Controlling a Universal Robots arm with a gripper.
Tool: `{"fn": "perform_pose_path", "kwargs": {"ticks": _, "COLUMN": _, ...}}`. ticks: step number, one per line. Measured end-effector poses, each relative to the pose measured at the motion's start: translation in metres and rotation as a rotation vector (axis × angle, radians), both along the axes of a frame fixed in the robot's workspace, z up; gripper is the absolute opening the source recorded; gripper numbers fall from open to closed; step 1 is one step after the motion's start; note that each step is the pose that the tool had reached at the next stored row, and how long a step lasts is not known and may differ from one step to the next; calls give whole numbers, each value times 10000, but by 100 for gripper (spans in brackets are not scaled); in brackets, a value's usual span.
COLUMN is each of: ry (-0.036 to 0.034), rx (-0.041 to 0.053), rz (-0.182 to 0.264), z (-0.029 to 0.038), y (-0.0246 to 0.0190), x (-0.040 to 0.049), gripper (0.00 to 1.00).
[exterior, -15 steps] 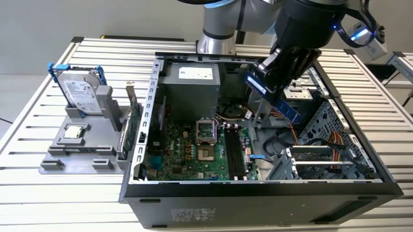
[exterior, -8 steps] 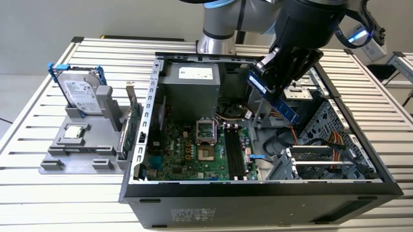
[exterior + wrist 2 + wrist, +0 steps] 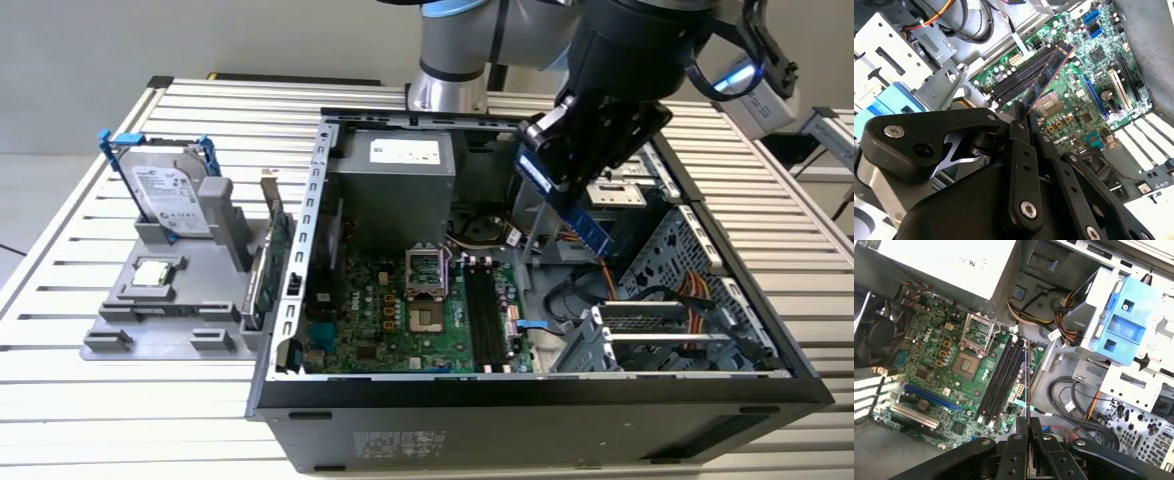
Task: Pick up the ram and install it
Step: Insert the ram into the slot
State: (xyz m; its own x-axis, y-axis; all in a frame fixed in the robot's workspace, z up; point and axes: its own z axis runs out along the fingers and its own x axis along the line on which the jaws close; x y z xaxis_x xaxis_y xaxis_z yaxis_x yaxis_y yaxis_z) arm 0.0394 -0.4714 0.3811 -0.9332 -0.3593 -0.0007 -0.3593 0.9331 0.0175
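In the exterior view, your tool (image 3: 558, 178) grips the ram (image 3: 591, 228) above the open case (image 3: 534, 385). Pickup is complete. Seating is outstanding, with the memory slots (image 3: 483, 318) at 7 o'clock from the ram.

pincer (image 3: 1025, 118): matt black, smooth
ram (image 3: 1050, 71): glossy blue board
case (image 3: 318, 190): dull grey sheet metal
surface (image 3: 120, 400): ribbed pale metal, satin sheen
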Motion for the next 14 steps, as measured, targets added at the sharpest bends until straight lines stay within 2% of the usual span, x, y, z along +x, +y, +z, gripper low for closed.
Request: {"fn": "perform_pose_path", "kwargs": {"ticks": 14, "ry": 0, "rx": 0, "rz": -1260, "z": 0, "y": 0, "x": 1, "gripper": 0}}
